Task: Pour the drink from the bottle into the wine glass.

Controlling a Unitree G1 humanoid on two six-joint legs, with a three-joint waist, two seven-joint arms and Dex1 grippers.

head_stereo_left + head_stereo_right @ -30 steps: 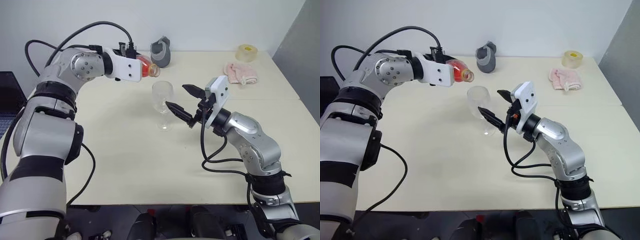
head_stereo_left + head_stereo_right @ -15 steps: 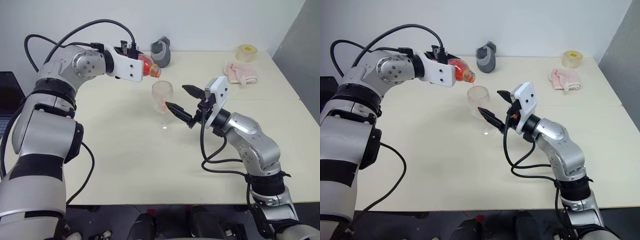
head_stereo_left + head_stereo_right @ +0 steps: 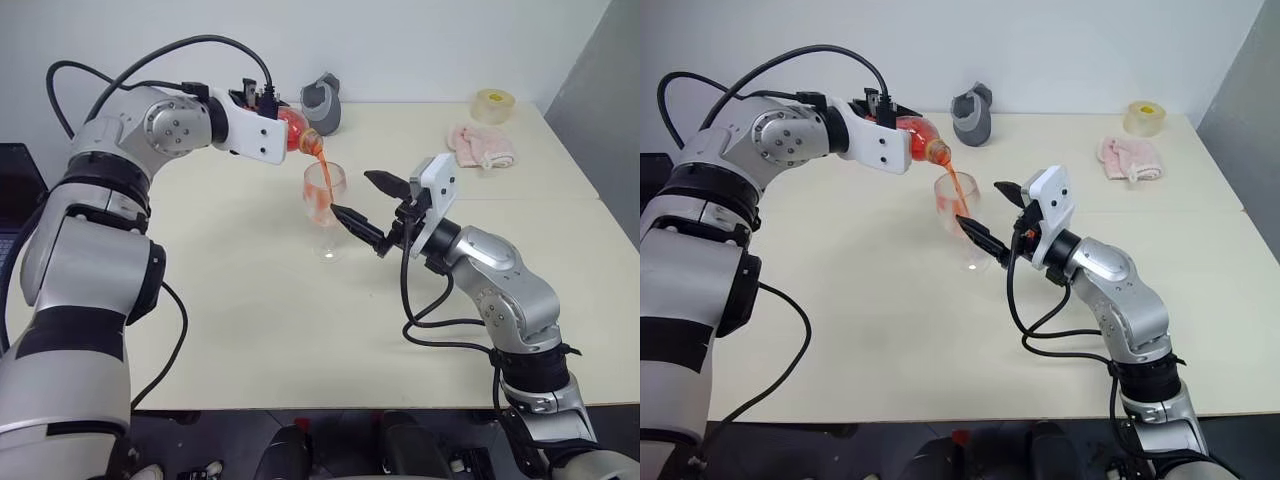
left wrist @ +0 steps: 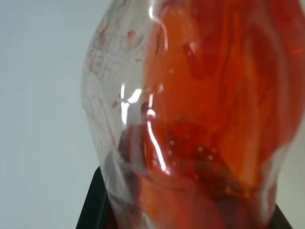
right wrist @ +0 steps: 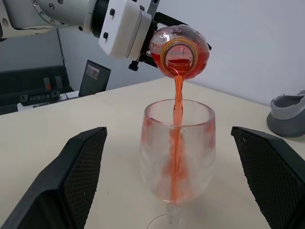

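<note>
The bottle [image 5: 180,51] is tipped mouth-down above the wine glass [image 5: 177,151], which stands upright on the table [image 3: 250,320] near its middle. Starting with the biggest thing I can see, the table is a pale cream top. At its far edge sits a grey cup-shaped object [image 3: 322,101], with a pink cloth [image 3: 481,146] and a roll of tape [image 3: 489,104] off toward the far right corner. My left gripper [image 3: 282,130] is clamped tight on the bottle's rounded body. My right gripper [image 3: 365,201] stands just beside the glass with its fingers [image 5: 78,176] spread wide on either side of the bowl (not touching it, holding nothing). The drink [image 5: 177,107] falls in a thin red stream from the bottle's mouth into the bowl.
</note>
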